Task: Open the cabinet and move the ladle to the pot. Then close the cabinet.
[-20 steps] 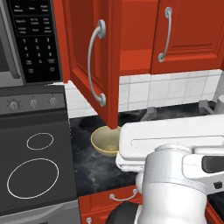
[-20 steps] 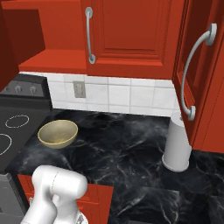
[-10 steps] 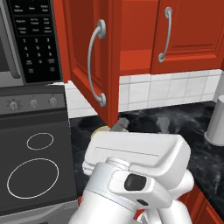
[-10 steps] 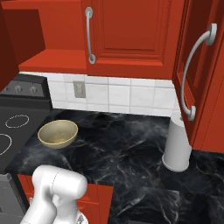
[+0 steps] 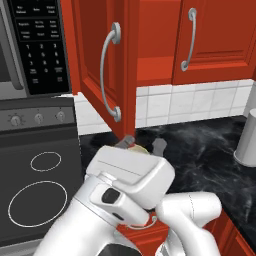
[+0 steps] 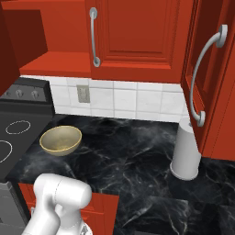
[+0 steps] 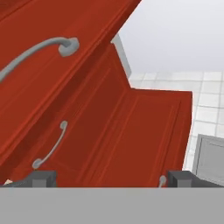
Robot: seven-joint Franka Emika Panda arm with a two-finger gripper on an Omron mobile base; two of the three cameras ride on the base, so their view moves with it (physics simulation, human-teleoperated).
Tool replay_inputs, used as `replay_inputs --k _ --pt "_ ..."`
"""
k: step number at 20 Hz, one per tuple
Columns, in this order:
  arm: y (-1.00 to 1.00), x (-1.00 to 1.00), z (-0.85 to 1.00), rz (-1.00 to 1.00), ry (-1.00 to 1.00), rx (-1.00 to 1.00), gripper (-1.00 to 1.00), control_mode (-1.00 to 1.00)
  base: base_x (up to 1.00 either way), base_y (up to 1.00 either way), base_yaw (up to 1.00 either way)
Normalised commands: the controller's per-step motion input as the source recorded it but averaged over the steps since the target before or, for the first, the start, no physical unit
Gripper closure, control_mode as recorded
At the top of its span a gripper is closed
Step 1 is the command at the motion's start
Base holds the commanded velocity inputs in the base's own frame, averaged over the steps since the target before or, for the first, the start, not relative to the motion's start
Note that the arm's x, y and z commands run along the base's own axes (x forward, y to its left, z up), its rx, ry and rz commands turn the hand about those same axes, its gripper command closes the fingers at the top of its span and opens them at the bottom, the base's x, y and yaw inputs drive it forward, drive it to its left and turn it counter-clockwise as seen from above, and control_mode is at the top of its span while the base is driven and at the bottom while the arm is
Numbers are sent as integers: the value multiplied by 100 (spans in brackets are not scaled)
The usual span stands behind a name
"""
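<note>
The cabinet's left door [image 5: 95, 60] stands swung open, its long silver handle [image 5: 110, 75] facing me, and the right door [image 5: 220, 40] is shut. Between them shows the bare red inside [image 5: 155, 35] of the cabinet [image 6: 59, 32]. My gripper [image 5: 142, 144] is open just below the open door's lower corner, above the counter, with nothing between its fingertips [image 5: 159, 145]. In the hand view the gripper [image 7: 111, 179] looks up at red door panels and a near handle [image 7: 43, 48]. The ladle and the pot are out of view.
A yellowish bowl [image 6: 60, 140] sits on the black marble counter [image 6: 133, 151] beside the stove [image 5: 40, 185]. A tall pale canister [image 6: 186, 151] stands to the right under another red door [image 6: 206, 78]. A microwave [image 5: 35, 45] hangs left of the open door.
My arm has swung from the lower right across to the left and forward, bringing the open gripper under the open door's corner. The doors, bowl and canister have not moved.
</note>
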Motion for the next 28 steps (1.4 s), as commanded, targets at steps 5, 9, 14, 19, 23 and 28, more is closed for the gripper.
replay_inputs --k 5,9,14,19,23,28 --pt "6 51 -19 -11 0 0 -100 -100 0 0 0" --pt "20 40 -17 -8 0 0 -100 -100 0 0 0" --pt "26 36 -18 -6 0 0 -100 -100 0 0 0" --pt "34 50 -22 -5 0 0 -100 -100 0 0 0" --pt "35 54 -20 -1 0 0 -100 -100 0 0 0" --pt "32 50 -16 0 0 0 -100 -100 0 0 0"
